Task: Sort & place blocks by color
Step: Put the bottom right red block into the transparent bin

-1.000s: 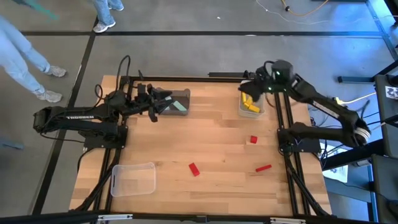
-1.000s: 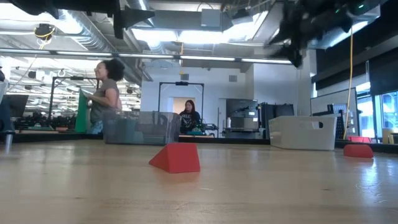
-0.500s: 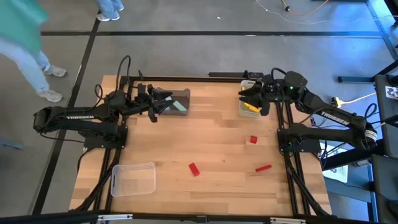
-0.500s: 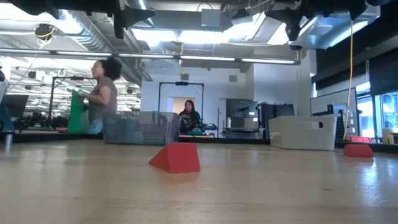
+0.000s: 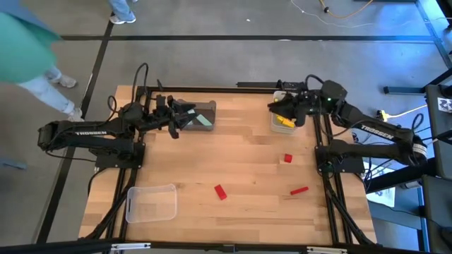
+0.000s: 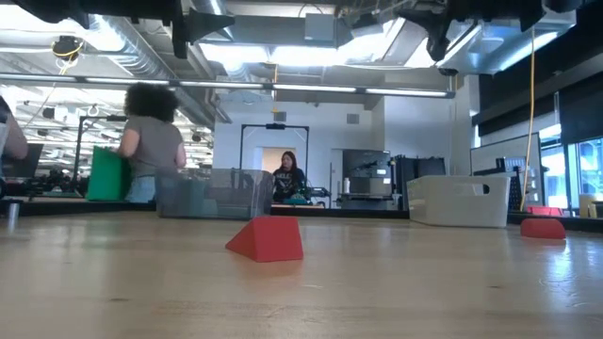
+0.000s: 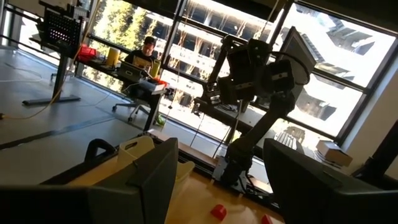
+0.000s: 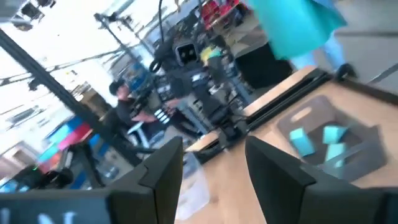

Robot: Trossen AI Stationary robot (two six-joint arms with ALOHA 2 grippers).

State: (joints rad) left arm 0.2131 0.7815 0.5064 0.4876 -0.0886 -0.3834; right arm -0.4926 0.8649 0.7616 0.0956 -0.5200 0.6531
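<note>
Wood-plank table (image 5: pixel 240 159). Right gripper (image 5: pixel 274 107) raised over clear bin (image 5: pixel 284 127) at far right edge holding yellow blocks (image 5: pixel 284 122); fingers parted, nothing between them. Left gripper (image 5: pixel 189 113) hangs over dark bin (image 5: pixel 203 117) at far left with mint blocks (image 8: pixel 331 137) inside (flat, rectangular); fingers spread, empty. Three red blocks (image 5: pixel 221 191) loose on the tabletop, well apart; one reads wedge-like in low view. Empty clear bin (image 5: pixel 150 203) near left corner.

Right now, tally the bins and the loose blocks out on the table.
Red blocks: 3
Bins: 3
Total: 6
</note>
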